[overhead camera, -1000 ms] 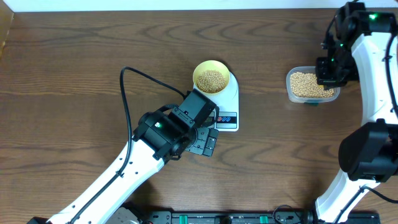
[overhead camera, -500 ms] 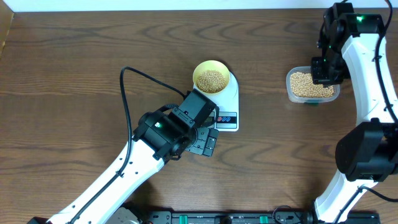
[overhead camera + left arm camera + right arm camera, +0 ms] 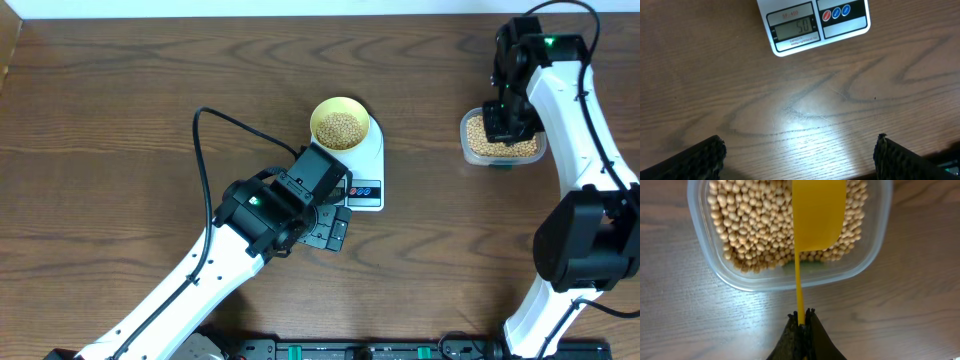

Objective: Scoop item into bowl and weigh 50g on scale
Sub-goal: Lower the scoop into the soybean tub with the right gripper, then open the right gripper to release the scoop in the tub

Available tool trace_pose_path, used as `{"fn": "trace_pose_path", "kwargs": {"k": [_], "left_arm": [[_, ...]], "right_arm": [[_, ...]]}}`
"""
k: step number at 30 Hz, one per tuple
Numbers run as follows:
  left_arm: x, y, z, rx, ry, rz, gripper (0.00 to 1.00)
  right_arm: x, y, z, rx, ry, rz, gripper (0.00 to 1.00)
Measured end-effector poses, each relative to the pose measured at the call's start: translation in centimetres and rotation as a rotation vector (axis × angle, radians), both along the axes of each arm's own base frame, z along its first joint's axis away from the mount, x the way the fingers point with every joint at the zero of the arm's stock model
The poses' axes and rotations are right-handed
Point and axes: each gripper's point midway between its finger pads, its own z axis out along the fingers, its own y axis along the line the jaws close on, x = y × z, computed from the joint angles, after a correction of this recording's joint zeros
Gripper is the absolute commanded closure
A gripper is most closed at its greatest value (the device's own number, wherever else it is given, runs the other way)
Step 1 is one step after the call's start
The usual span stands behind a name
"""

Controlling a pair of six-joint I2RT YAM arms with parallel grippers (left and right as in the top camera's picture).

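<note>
From above, the bowl (image 3: pixel 316 118), filled with beans (image 3: pixel 341 130), is seen on the far end of the scale (image 3: pixel 372 155), around the middle of the table (image 3: pixel 120 100). The tub (image 3: pixel 466 140) is placed near the right edge, under the right gripper (image 3: pixel 505 125).

In the left wrist view, the left gripper (image 3: pixel 800 155) is spread wide and empty over bare wood. The display (image 3: pixel 794 31) seems to read 50.

In the right wrist view, the jaws are closed on the thin handle of the scoop (image 3: pixel 817 215), whose cup is held over the tub.

The weighing is judged complete. Next, the scoop should only be laid down and no more beans added.
</note>
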Motion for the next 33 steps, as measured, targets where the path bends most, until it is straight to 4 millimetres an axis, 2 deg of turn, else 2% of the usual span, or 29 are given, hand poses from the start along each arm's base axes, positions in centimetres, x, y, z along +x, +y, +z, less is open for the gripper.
{"fn": "trace_pose_path", "kwargs": {"k": [19,25,28,33], "left_arm": [[0.0,0.0,0.0,0.000,0.000,0.000,0.03],[0.0,0.0,0.0,0.000,0.000,0.000,0.03],[0.0,0.0,0.0,0.001,0.001,0.000,0.03],[0.0,0.0,0.0,0.001,0.001,0.000,0.03]], "right_arm": [[-1.2,1.2,-2.5,0.072,0.042,-0.052,0.98],[-1.1,1.4,-2.5,0.082,0.038,-0.061,0.90],[-1.1,1.4,-2.6,0.084,0.037,-0.062,0.78],[-1.2,1.5,-2.6,0.088,0.040,-0.059,0.50]]}}
